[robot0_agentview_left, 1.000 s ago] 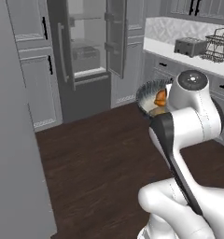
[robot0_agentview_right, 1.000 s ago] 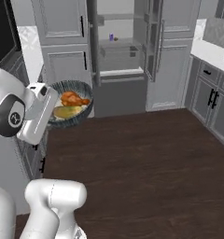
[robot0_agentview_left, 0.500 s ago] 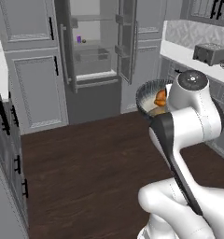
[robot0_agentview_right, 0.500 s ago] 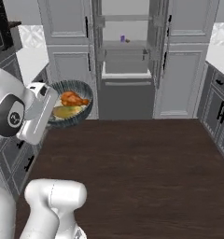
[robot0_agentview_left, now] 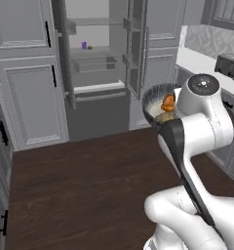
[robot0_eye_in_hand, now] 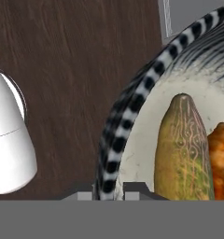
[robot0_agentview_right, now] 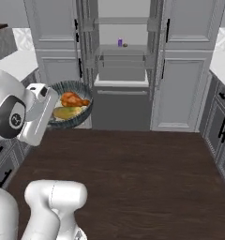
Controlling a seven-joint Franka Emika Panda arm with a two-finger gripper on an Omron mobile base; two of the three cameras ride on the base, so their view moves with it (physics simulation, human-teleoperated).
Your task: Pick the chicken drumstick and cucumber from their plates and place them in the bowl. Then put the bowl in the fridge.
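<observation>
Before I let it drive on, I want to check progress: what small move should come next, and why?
Probably roll forward toward the open fridge. The bowl is already held up at its rim by the fingers, with the chicken drumstick and cucumber inside, while dark floor separates the robot from the shelves.

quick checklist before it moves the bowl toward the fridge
1. Grip on the bowl: ok. The gripper is shut on the rim.
2. Drumstick in the bowl: ok.
3. Cucumber in the bowl: ok, lying beside the drumstick.
4. Bowl level: cannot tell; it looks tipped toward the camera in the right base view, though nothing is spilling.
5. Fridge open: ok, both doors stand open ahead with shelves showing.
6. Room on a shelf: cannot tell; a small purple item sits on one, the rest is too far to judge.
</observation>
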